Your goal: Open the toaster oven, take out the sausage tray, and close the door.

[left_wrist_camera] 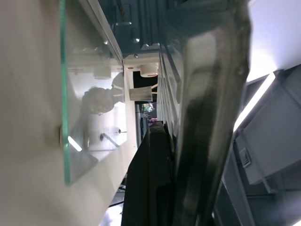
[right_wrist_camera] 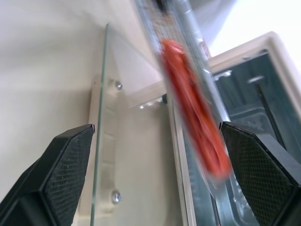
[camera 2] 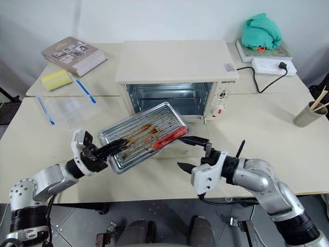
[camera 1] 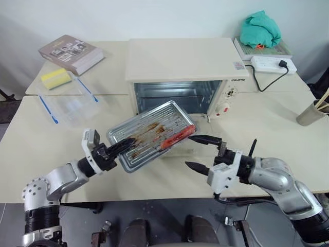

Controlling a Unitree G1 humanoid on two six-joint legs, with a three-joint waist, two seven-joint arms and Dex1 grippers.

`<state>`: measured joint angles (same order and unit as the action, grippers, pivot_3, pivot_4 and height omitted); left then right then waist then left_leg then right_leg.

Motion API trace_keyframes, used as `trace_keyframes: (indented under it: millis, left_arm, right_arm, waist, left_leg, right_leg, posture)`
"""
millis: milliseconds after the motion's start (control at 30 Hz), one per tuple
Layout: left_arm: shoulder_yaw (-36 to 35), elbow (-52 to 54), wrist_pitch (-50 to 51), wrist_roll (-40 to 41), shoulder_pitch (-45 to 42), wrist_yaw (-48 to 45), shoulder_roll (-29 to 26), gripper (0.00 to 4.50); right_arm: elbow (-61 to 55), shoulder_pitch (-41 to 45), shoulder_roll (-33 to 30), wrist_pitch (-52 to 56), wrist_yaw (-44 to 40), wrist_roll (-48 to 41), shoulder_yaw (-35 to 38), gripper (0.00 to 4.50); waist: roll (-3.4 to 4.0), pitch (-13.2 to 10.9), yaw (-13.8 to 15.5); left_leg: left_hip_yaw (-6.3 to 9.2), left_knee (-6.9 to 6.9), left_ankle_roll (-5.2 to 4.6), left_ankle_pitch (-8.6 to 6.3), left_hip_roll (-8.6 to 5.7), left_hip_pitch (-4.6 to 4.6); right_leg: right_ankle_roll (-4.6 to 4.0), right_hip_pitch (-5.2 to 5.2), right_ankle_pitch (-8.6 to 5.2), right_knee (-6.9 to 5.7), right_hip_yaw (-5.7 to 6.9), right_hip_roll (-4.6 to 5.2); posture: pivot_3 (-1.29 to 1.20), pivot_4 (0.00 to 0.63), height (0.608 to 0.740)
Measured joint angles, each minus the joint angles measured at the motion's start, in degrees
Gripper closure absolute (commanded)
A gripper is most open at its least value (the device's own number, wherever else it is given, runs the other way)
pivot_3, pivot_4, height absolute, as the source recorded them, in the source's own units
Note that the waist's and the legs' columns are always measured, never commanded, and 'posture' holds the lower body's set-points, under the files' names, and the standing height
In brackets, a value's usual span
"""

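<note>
Item: shallow silvery ridged metal sausage tray (camera 1: 154, 135), which I am holding clamped at its near-left corner in my left gripper (camera 1: 119, 151); my right gripper (camera 1: 201, 153) is gaping wide, empty, just beside its right end.

Toaster oven (camera 2: 175, 77) sits mid-bench, cream top, cavity open and showing shiny metal; knobs and a red button on its right side panel. Door not clearly made out under the tray.

Sausage tray (camera 2: 144, 136) held off the bench (camera 2: 257, 128) in front of the oven, tilted, sauce-stained ridges facing up, red sausage (camera 2: 169, 138) lying along its right edge.

Left pincer (camera 2: 114, 145) clamped on the tray's near-left edge.

Right pincer (camera 2: 189, 153) just right of the tray, fingers spread wide, not touching it.

Far left: book (camera 2: 73, 55), yellow sponge (camera 2: 55, 80), clear plastic box (camera 2: 69, 109) with blue strips.

Far right: green cloth (camera 2: 260, 32), white power strip (camera 2: 267, 66), cup (camera 2: 308, 116) with sticks.
</note>
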<state>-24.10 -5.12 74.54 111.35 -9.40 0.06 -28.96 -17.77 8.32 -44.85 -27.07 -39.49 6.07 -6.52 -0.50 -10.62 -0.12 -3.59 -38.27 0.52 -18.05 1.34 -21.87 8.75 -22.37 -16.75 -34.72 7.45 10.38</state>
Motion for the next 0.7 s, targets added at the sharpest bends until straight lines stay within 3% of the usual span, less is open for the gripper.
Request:
trace_keyframes:
  millis: [100, 200, 367, 567, 700]
  left_arm:
    - [-3.0, 0.7, -0.1, 0.0, 5.5, -1.8, 0.0, 4.50]
    - [-5.4, 3.1, -0.7, 0.0, 9.4, -3.6, 0.1, 4.50]
    - [-10.8, 5.9, -2.5, 0.0, 18.0, -6.9, 1.9, 4.50]
    - [-20.7, 9.5, -8.3, 0.1, 23.1, -9.5, 10.9, 4.50]
    - [-24.7, 11.9, -11.7, 0.2, 27.6, -9.0, 16.7, 4.50]
  right_arm:
    - [3.1, -1.6, -0.8, 1.0, -3.2, -9.2, 3.3, 0.05]
    - [6.3, -1.8, -0.8, 3.1, -4.9, -14.5, 5.8, 0.66]
    - [12.8, -2.3, -0.8, 7.4, -6.2, -18.9, 10.9, 2.44]
    - [21.4, -3.1, -0.8, 9.9, -10.8, -21.1, 12.5, 4.46]
    - [26.4, -1.8, -0.8, 11.2, -12.4, -21.2, 13.0, 4.46]
  waist:
    - [0.00, 0.0, 0.0]
    - [0.00, 0.0, 0.1]
    - [0.00, 0.0, 0.1]
    - [0.00, 0.0, 0.0]
    - [0.00, 0.0, 0.0]
  left_leg:
    - [-0.04, 0.05, -0.01, 0.00, 0.01, 0.08]
    - [-0.09, 0.03, -0.02, -0.01, 0.01, 0.14]
    - [-0.11, 0.12, -0.07, -0.07, 0.03, 0.47]
    - [-0.15, 0.09, -0.15, -0.23, 0.09, 0.67]
    - [-0.22, 0.08, -0.18, -0.30, 0.10, 0.65]
  right_leg:
    - [0.00, 0.03, 0.00, 0.01, -0.04, 0.00]
    - [-0.02, 0.09, 0.00, 0.05, -0.11, 0.00]
    - [-0.06, 0.48, -0.03, 0.33, -0.09, -0.01]
    - [-0.08, 0.77, -0.03, 0.56, -0.10, -0.03]
    - [-0.07, 0.78, -0.03, 0.64, -0.11, -0.04]
  posture:
    - [0.00, 0.150, 0.740]
    - [0.00, 0.150, 0.740]
    - [0.00, 0.150, 0.740]
    - [0.00, 0.150, 0.740]
    - [0.00, 0.150, 0.740]
